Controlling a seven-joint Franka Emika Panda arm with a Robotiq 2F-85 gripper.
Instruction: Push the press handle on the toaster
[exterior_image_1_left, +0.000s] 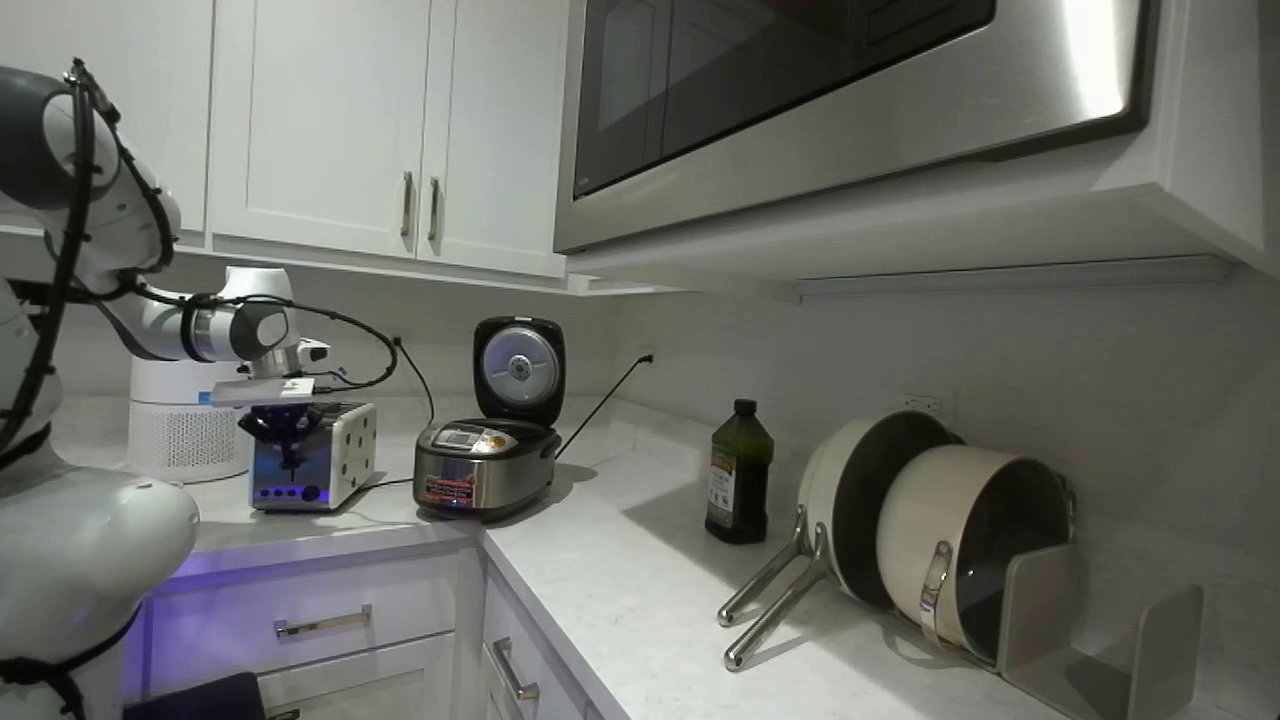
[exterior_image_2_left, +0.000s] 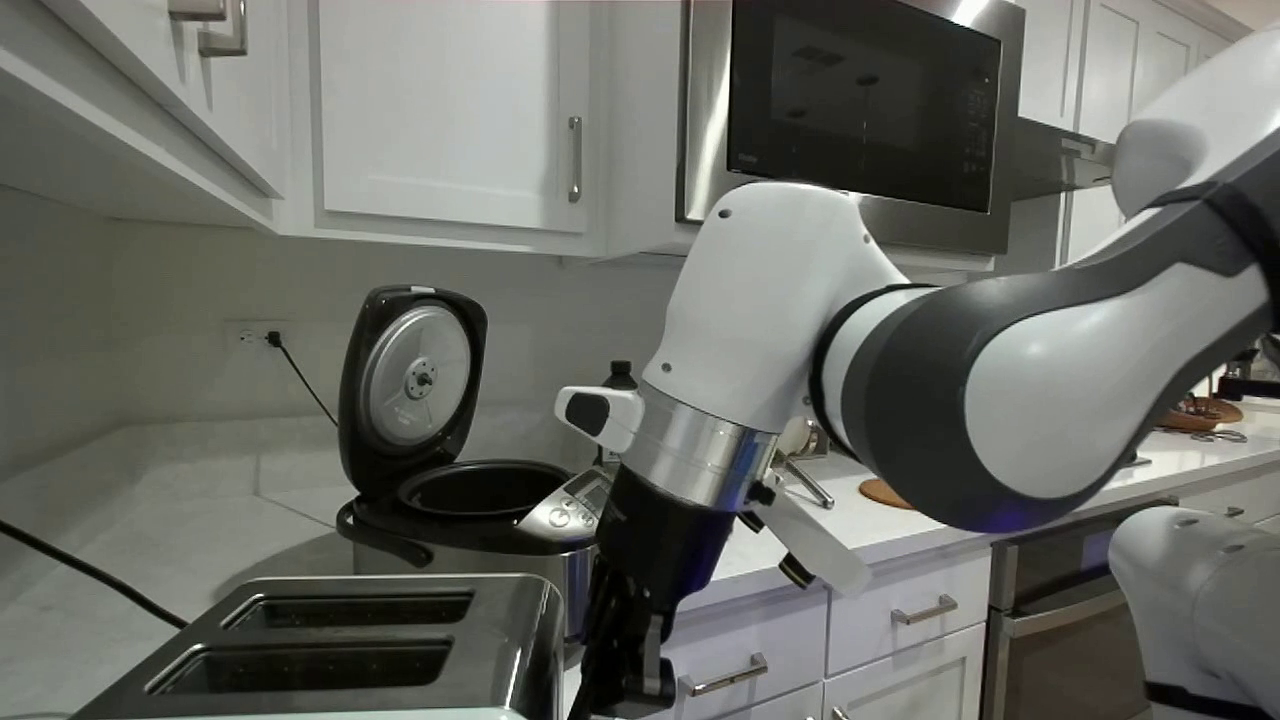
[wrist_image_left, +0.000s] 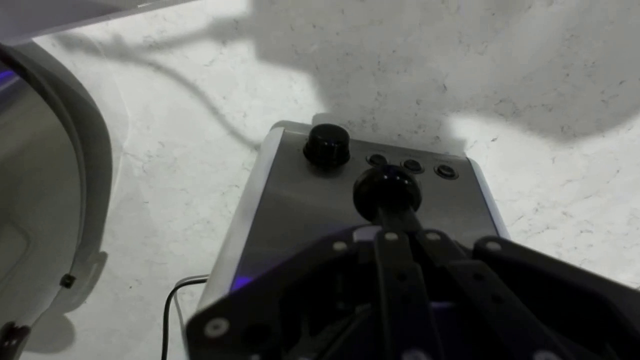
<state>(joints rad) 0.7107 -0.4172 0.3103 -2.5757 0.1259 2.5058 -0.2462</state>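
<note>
The toaster (exterior_image_1_left: 352, 455) is a small silver and white box on the counter. It also shows in an exterior view from above its two slots (exterior_image_2_left: 500, 640) and in the wrist view (wrist_image_left: 300, 210). Its front panel carries a black round press handle (wrist_image_left: 387, 192), a black dial (wrist_image_left: 327, 145) and small buttons (wrist_image_left: 412, 165). My gripper (wrist_image_left: 400, 220) points down in front of this panel, also seen in both exterior views (exterior_image_1_left: 289, 455) (exterior_image_2_left: 620, 680). Its fingers are together, with the tips at the handle, overlapping it in the wrist view. Whether they touch it is unclear.
A steel rice cooker (exterior_image_1_left: 490, 475) with its black lid open stands beside the toaster. A white cylindrical appliance (exterior_image_1_left: 188, 440) is behind the arm. A dark bottle (exterior_image_1_left: 738, 475) and pans (exterior_image_1_left: 930, 540) stand farther along the counter. A cord (wrist_image_left: 167, 305) lies beside the toaster.
</note>
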